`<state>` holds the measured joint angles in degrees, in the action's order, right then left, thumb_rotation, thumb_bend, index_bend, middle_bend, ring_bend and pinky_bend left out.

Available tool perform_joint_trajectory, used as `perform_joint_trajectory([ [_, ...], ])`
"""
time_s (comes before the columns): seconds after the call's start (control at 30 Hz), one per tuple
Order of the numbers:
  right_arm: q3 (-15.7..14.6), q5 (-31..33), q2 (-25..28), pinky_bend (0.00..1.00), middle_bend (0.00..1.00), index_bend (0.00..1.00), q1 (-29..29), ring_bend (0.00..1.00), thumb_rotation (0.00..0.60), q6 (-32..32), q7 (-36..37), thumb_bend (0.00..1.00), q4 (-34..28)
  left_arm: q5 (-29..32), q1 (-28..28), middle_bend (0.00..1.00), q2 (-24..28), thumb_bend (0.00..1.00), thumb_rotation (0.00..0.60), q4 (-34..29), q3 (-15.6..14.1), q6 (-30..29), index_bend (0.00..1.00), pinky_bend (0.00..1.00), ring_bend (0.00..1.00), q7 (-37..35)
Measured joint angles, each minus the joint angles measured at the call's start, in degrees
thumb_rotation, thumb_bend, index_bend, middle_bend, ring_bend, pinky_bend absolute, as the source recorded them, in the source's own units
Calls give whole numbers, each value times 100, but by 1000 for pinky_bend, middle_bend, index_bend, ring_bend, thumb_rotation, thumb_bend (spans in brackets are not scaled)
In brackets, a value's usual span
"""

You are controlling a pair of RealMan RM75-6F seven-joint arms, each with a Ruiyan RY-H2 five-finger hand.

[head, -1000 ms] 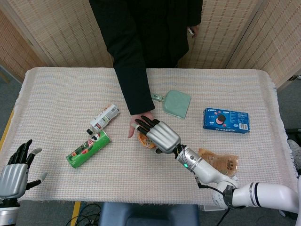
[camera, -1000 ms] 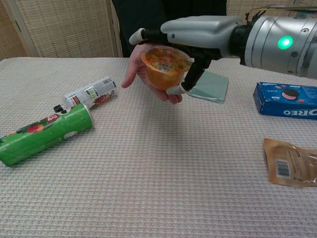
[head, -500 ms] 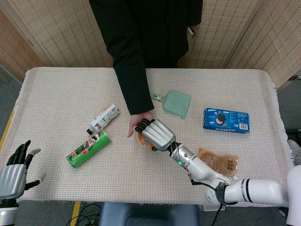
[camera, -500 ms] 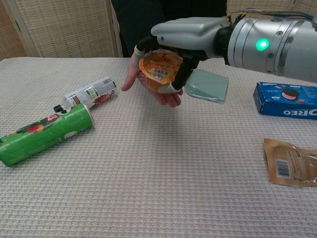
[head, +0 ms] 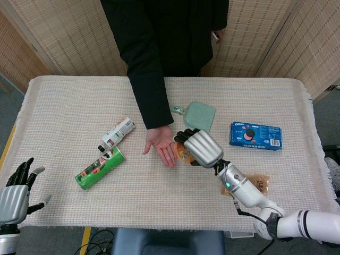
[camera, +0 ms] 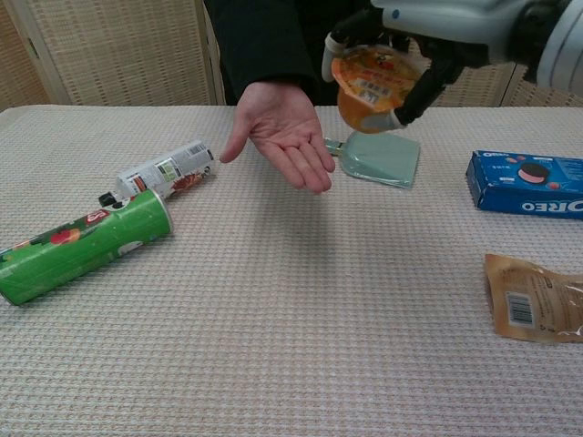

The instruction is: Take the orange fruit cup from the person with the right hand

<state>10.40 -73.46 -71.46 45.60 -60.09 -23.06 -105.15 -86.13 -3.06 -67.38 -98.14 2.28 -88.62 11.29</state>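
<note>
My right hand [head: 201, 147] grips the orange fruit cup [camera: 369, 84] from the side, its fingers wrapped around the rim. The cup [head: 184, 153] hangs in the air to the right of the person's open palm [camera: 287, 132] and no longer touches it. That palm [head: 161, 142] faces up with nothing in it. In the chest view my right hand [camera: 428, 36] is high at the top right, with the cup's lid tilted toward the camera. At the lower left edge of the head view, my left hand [head: 15, 194] holds nothing and its fingers are spread.
A green can [head: 99, 168] and a white bottle [head: 117, 133] lie left of the person's hand. A pale green dustpan [head: 198, 116] sits behind the cup. A blue Oreo box [head: 255, 135] and a brown snack packet [head: 255, 184] lie to the right.
My right hand closed on the cup, lifted it off the person's palm and carried it up and to the right. The person's hand stays out, now bare.
</note>
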Motion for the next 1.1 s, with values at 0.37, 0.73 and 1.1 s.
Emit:
perform_joint_trajectory([
  [0.37,-457,-42,102,625,330,517,-601,396,600,-46,1009,615,914,-99,-28,42,-44,223,600,-111,-20,7,242,208,47,166],
  [0.73,-591,-21,-1092,386,180,174,-486,200,600,800,1689,569,2609,-81,-17,42,-33,223,600,-170,-28,18,242,207,47,252],
  [1.1,-595,2,-934,122,0,0,-485,0,600,901,1588,451,2389,-70,-2,42,-33,223,600,-150,-36,24,242,207,47,222],
])
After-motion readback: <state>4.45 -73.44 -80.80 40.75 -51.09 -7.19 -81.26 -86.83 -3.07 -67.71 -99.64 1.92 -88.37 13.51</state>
